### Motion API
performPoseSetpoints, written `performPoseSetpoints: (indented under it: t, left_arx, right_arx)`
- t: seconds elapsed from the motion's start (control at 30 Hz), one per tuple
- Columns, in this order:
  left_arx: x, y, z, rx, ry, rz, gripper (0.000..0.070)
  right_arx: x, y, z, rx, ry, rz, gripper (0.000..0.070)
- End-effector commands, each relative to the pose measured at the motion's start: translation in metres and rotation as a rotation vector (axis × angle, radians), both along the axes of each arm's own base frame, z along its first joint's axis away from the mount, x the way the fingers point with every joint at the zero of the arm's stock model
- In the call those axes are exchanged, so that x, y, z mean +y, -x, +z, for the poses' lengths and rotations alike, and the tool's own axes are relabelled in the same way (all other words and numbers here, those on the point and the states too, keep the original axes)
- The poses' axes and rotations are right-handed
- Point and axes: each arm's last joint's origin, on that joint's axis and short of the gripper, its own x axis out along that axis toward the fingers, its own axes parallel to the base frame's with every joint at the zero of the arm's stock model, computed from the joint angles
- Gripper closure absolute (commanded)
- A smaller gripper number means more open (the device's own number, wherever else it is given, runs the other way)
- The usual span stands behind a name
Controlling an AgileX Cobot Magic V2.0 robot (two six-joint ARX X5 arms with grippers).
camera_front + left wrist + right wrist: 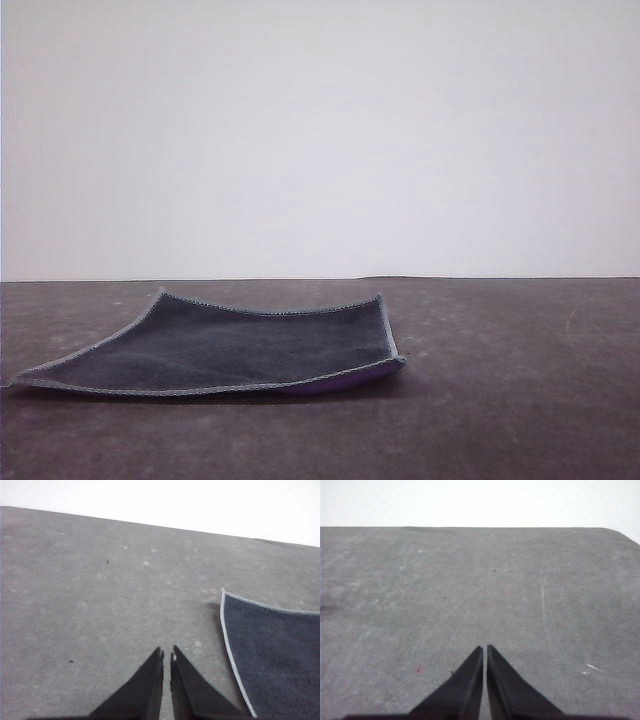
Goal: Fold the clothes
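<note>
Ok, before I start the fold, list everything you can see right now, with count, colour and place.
cloth: one, dark charcoal-grey face up with light grey stitched edging, a sliver of purple underside at its near right corner; lying spread on the table, left of centre in the front view, edges curling up slightly.
table: one, dark grey, scuffed, under everything.
wall: one, plain white, behind the table.
left tool: one, black, shut, above bare table beside the cloth's edge.
right tool: one, black, shut, above bare table.
</note>
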Motion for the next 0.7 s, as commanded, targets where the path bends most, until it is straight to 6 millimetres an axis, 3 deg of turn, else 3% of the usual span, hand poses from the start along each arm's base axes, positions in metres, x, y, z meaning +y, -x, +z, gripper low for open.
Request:
performPoseSetpoints:
  t: [0.0, 0.67]
  left_arx:
    - [0.0003, -0.0007, -0.0073, 0.03, 0.0, 0.005, 0.0684]
    - [0.0003, -0.0007, -0.0073, 0.03, 0.0, 0.005, 0.0684]
  right_arx:
    - [0.0001, -0.0003, -0.0004, -0.008, 0.014, 0.001, 0.0693]
    - [0.0001, -0.0003, -0.0004, -0.008, 0.014, 0.001, 0.0693]
